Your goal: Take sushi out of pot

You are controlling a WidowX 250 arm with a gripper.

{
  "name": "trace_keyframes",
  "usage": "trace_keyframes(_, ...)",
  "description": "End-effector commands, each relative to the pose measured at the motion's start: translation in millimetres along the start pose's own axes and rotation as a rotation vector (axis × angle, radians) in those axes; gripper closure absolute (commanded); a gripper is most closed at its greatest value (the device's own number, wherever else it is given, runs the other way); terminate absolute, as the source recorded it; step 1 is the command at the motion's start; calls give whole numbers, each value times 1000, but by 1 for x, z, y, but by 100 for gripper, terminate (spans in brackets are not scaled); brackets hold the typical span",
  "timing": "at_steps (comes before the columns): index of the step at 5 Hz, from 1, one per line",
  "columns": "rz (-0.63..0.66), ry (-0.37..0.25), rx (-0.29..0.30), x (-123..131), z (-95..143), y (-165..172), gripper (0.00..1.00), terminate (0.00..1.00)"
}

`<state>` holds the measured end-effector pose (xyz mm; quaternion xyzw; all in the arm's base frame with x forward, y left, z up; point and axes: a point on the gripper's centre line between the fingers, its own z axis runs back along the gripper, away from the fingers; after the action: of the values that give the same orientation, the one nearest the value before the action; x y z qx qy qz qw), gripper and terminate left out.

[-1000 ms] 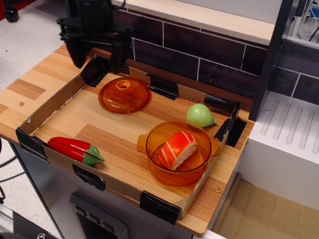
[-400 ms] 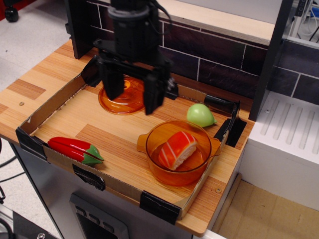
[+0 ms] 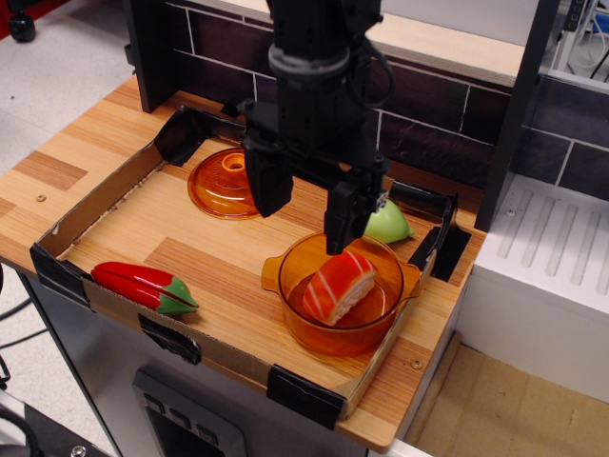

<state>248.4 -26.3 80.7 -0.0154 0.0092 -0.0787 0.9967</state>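
Wooden counter (image 3: 86, 152); sushi (image 3: 339, 285) under gripper (image 3: 304, 207)

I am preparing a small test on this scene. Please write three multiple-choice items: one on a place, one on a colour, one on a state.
1. Where is the sushi?
A. inside the pot
B. on the lid
C. beside the red pepper

2. What colour is the lid?
A. green
B. amber
C. white

3. How is the tool?
A. shut on the sushi
B. open above the tray
C. shut on the lid

Key: 1 A, the sushi lies in the pot; 2 B, the lid is transparent amber; 3 B, its fingers stand apart, holding nothing.
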Motion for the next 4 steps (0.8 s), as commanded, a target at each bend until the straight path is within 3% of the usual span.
trace_keyframes(1, 8, -36, 10, 9, -12, 0, 0, 0)
trace_keyframes(4, 34, -53, 4, 10, -25, -7, 0, 0)
